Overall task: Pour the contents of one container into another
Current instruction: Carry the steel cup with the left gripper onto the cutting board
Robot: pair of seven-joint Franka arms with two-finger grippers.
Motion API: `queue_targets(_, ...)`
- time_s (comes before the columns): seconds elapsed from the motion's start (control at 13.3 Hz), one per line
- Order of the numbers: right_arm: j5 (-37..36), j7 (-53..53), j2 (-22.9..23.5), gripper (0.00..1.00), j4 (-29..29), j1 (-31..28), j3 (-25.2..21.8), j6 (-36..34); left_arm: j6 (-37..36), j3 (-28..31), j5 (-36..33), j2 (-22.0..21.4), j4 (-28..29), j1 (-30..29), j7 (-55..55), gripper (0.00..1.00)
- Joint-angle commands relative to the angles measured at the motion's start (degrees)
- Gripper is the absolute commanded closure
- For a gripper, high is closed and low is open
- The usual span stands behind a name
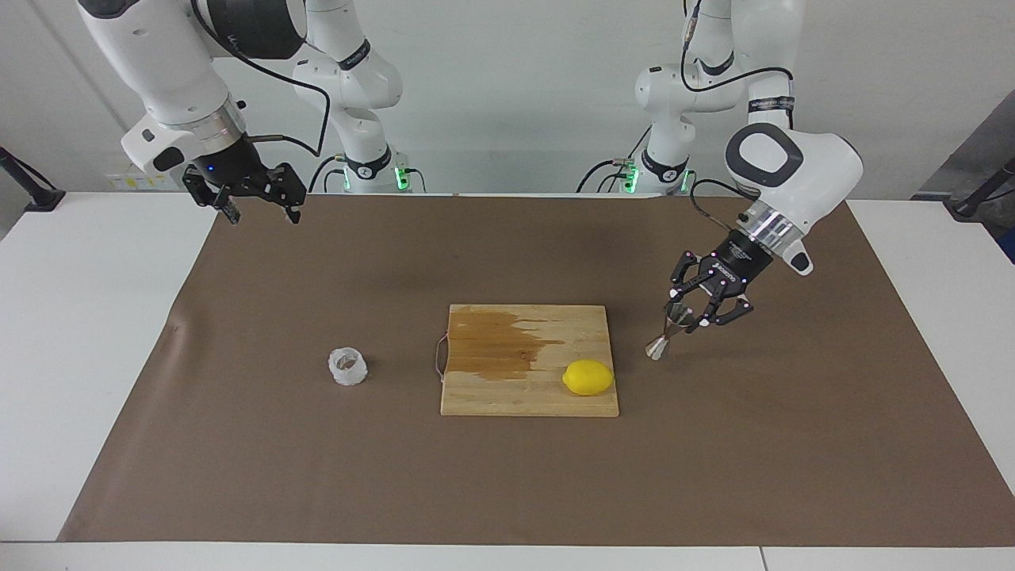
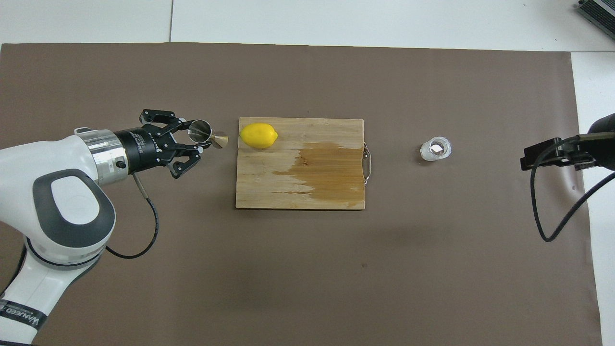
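Around cup [image 1: 348,367]: open mat [image 1: 238,444] all round.
Between cup and jigger [image 1: 668,331]: cutting board [image 1: 507,396], lemon [image 1: 588,377] on its edge toward the left arm's end.
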State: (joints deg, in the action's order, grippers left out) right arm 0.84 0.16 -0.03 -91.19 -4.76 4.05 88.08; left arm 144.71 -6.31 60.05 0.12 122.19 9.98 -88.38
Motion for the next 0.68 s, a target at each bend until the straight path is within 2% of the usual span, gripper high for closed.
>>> queue_targets(0.0,1.00,-1.48,-0.50,0.00,-0.13,-0.86,0.35,-0.72,9.15,0.77,1.29,1.98,-2.04,8.18,-6.77,1.00)
queue_targets(0.15,1.00,-1.48,-0.50,0.00,-0.13,-0.86,0.35,-0.72,14.62,0.86,0.86,3.82,-4.58,13.37,-12.74,1.00)
queue_targets(0.3,1.00,-1.48,-0.50,0.00,-0.13,-0.86,0.35,-0.72,15.16,0.86,-1.50,4.80,-6.78,16.89,-17.33,1.00)
queue_targets(0.6,1.00,-1.48,-0.50,0.00,-0.13,-0.86,0.35,-0.72,15.43,0.86,-13.26,10.32,-13.36,21.21,-30.76,1.00)
